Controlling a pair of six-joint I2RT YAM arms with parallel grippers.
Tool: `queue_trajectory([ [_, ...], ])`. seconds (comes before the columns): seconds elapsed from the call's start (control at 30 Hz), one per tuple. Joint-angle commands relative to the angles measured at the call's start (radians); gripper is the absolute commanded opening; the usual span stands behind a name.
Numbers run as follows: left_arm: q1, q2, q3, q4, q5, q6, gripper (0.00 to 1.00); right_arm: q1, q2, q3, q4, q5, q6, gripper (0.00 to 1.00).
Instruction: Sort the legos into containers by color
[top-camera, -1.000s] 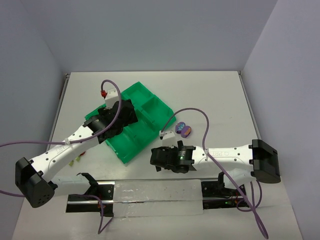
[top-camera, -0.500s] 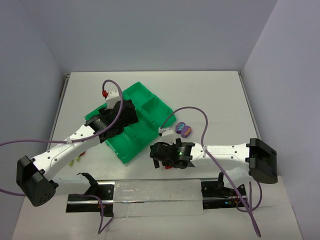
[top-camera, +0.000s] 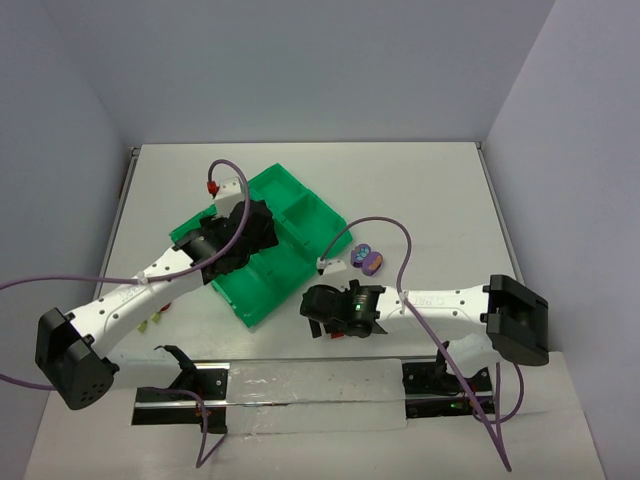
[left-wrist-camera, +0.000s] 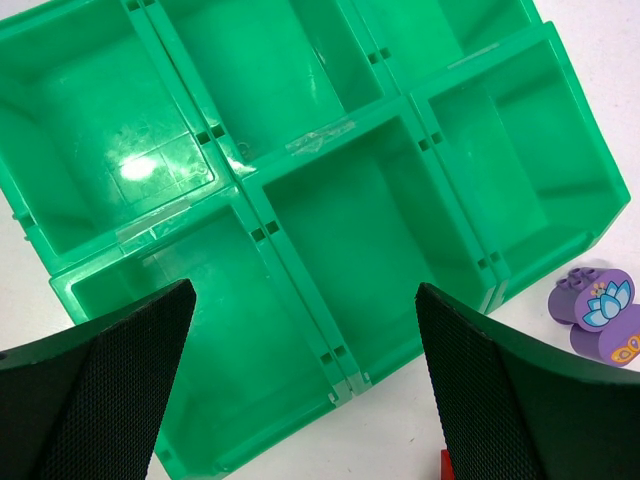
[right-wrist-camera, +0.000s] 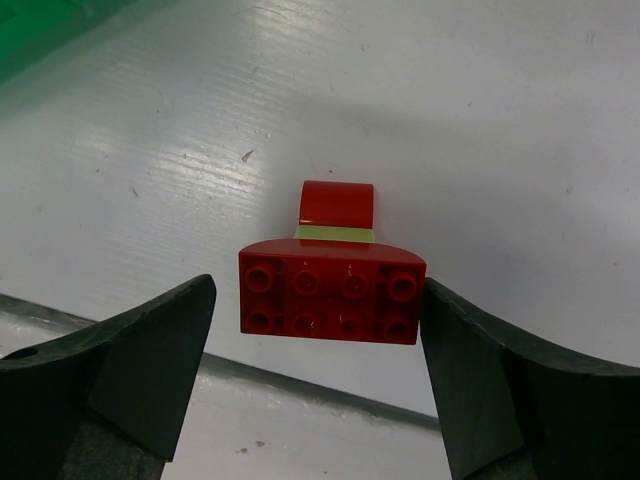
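Note:
A red lego, studs up, lies on the white table between the fingers of my right gripper. The right finger touches its end and a gap remains at the left finger, so the gripper is open. A small red and yellow-green piece lies just behind it. My left gripper hangs wide open above the near compartments of the green tray, holding nothing. In the top view the left gripper is over the tray and the right gripper is just off the tray's near corner. Two purple legos lie right of the tray.
Pale yellow-green legos lie on the table beside the left arm. The purple legos sit just behind the right arm's wrist. A black rail with a clear sheet runs along the near edge. All compartments seen from the left wrist hold nothing.
The right arm has shifted slightly left and its fingers have narrowed around the red lego. The left arm has stayed in place over the tray, still open.

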Motion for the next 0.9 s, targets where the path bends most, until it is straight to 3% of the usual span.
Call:
queue_trajectory([
  [0.0, -0.005, 0.006, 0.016, 0.02, -0.002, 0.003, 0.99, -0.009, 0.007, -0.011, 0.033, 0.014, 0.002, 0.83],
  [0.23, -0.005, 0.004, 0.012, 0.016, -0.004, 0.003, 0.99, -0.014, 0.013, -0.009, 0.029, 0.016, 0.005, 0.73],
  [0.4, -0.005, 0.0, 0.006, 0.028, -0.001, 0.011, 0.99, -0.016, -0.02, 0.023, -0.012, 0.034, -0.002, 0.44],
  [0.47, -0.005, 0.001, -0.016, 0.06, -0.004, 0.032, 0.99, -0.032, -0.052, 0.045, -0.032, 0.023, -0.022, 0.39],
  [0.63, 0.014, 0.016, -0.059, 0.105, -0.035, 0.066, 0.99, -0.134, -0.181, 0.054, -0.016, -0.067, -0.111, 0.38],
  [0.87, 0.119, -0.079, -0.07, 0.257, 0.268, 0.104, 0.98, -0.336, -0.328, 0.088, 0.027, -0.299, -0.272, 0.38],
])
